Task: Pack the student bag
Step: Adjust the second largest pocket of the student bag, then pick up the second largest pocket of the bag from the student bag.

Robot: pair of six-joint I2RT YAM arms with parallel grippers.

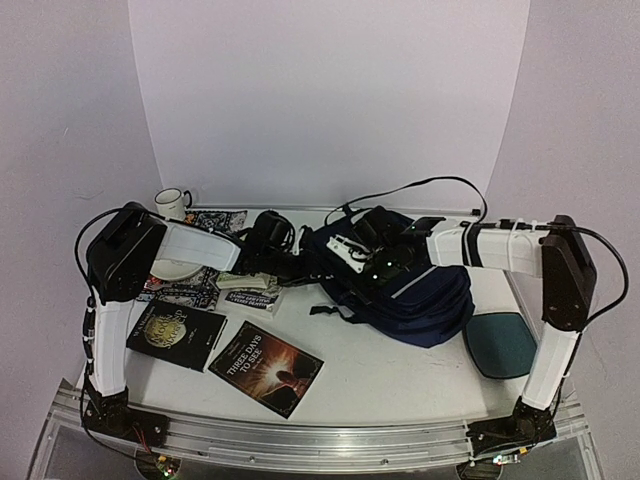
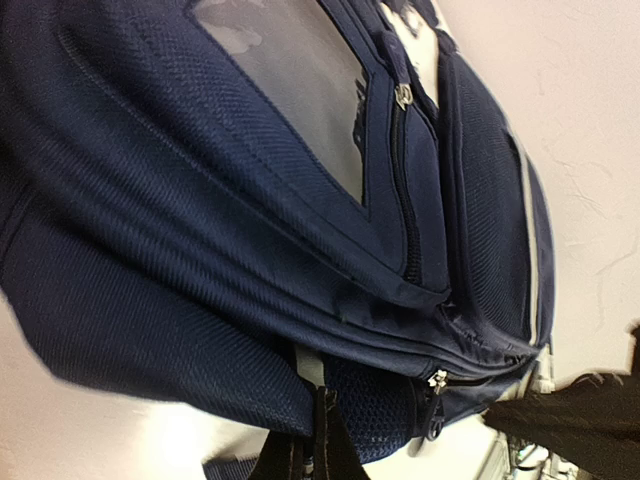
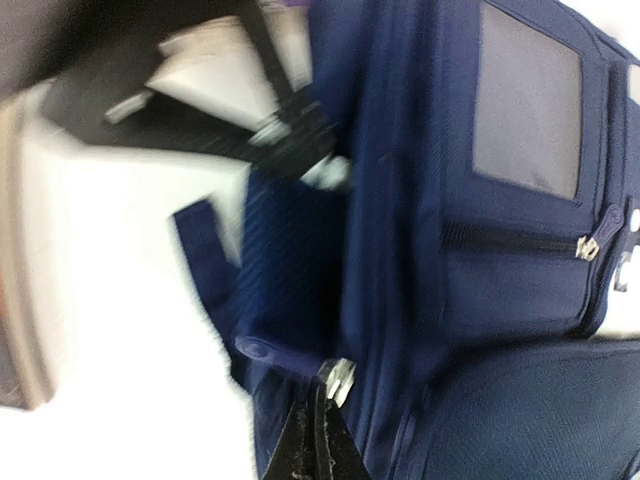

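Book [image 1: 266, 368] near front edge, student bag [image 1: 425, 295] toward back right

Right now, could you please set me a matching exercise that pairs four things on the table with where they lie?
Things:
1. white mug
2. student bag
3. teal pad
4. Three Days to See book

Places:
A. near edge, left of centre
B. far left corner
C. near right side
D. middle, right of centre

Pairs: 1-B, 2-D, 3-C, 4-A
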